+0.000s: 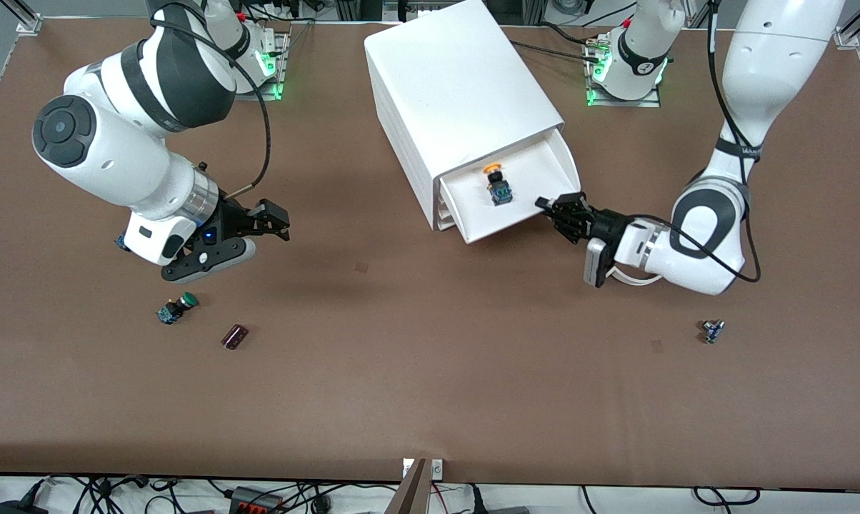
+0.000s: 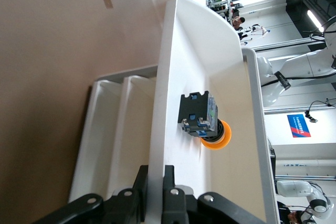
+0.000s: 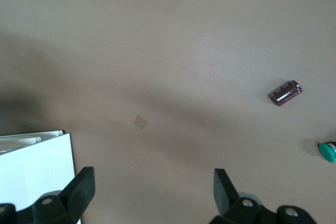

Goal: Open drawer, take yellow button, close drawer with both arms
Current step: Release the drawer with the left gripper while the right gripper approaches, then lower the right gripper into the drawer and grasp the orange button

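Front view, taking the white cabinet (image 1: pixel 458 93) as the landmark: nearest the camera and well away from it, toward the right arm's end of the table, lie a green-capped button (image 1: pixel 176 308) and a small dark cylinder (image 1: pixel 235 336); a small component (image 1: pixel 712 330) lies toward the left arm's end. Closer to the cabinet, the right gripper (image 1: pixel 255 235) hangs over bare table with its fingers spread wide and nothing between them; that arm is moving. The left gripper (image 1: pixel 560 212) has its fingers pinched together on the front wall of the drawer (image 1: pixel 537 168), the cabinet's topmost, which stands pulled partly out. The button (image 1: pixel 498 184) lies on its side inside the drawer, orange cap toward the cabinet.

The likely trouble comes from the thin grip: pinched on a smooth plastic wall, the fingers could slip off. A sharp pull could roll the button, or drag the whole cabinet across the table.
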Action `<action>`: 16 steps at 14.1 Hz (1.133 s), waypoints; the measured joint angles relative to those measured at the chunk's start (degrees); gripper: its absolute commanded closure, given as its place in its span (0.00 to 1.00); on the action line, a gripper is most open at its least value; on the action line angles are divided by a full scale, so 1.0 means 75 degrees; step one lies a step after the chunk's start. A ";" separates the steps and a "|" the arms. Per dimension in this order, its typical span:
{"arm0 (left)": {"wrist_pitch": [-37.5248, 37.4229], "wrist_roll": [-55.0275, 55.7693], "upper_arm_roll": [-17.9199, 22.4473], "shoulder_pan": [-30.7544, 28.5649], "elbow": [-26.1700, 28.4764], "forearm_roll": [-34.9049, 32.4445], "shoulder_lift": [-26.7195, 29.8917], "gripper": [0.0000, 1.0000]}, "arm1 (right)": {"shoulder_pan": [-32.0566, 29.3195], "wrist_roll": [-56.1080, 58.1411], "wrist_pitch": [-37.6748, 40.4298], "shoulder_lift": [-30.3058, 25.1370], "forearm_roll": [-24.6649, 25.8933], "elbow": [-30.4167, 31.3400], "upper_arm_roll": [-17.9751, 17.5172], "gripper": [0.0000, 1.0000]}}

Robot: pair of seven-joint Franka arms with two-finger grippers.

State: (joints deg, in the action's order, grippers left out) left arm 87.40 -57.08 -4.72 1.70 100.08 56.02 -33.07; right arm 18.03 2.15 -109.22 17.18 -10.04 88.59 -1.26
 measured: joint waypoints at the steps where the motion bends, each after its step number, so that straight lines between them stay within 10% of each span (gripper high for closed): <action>1: -0.0039 0.0105 -0.0001 -0.0011 -0.0267 -0.0119 -0.0121 0.52 | 0.0052 0.0000 0.0000 0.0057 0.0000 -0.0098 -0.0001 0.00; 2: -0.0070 0.0244 -0.0006 -0.0010 -0.0441 -0.0205 -0.0180 0.01 | 0.0100 0.0000 0.0000 0.0104 0.0000 -0.0162 0.0000 0.00; 10: -0.0583 0.3183 0.0055 -0.0390 -0.1005 -0.1232 0.0264 0.00 | 0.0430 0.0002 -0.0012 0.0189 -0.0006 -0.0536 -0.0009 0.00; 16: -0.1360 0.6633 -0.0014 -0.0490 -0.2027 -0.3998 0.1327 0.00 | 0.1513 -0.1376 -0.0284 0.0378 -0.0003 -0.1076 -0.0015 0.00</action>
State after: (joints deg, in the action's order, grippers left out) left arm 77.20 -7.33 -4.83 -1.98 84.87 26.03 -23.12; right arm 29.38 -8.17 -111.35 20.01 -10.06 80.51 -1.37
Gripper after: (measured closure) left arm 0.000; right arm 0.000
